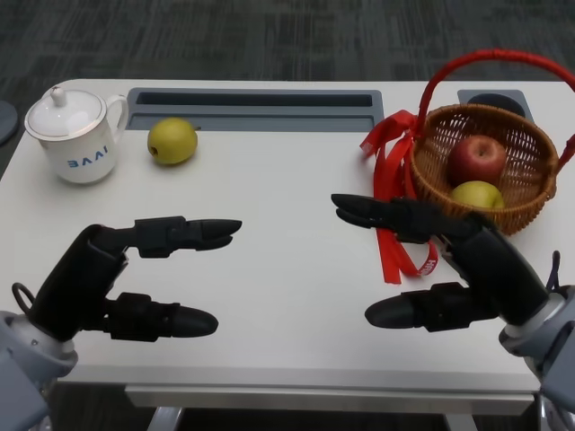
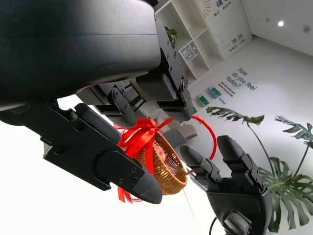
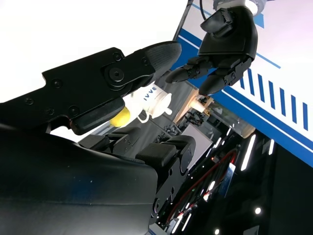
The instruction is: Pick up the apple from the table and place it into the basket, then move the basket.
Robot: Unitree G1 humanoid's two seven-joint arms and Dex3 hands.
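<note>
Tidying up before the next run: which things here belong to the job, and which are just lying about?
Job: yellow-green apple, still on the table, and the basket; both hands, left and right, empty.

Lying about: mug, red apple and yellow-green fruit in the basket.

The basket point(image 1: 530, 193) at the right of the frame is woven of brown wicker, rough and ribbed, with a handle wrapped in red and a glossy red ribbon point(image 1: 392, 180) tied to it. A smooth, slightly shiny red apple point(image 1: 477, 158) and a yellow-green fruit point(image 1: 477, 194) are seen inside. The table point(image 1: 287, 224) is finished in smooth matt white. The mug point(image 1: 75, 135) at upper left looks like glazed white ceramic. The left hand point(image 1: 126, 274) and right hand point(image 1: 449, 260) are cased in matt black plastic.
</note>
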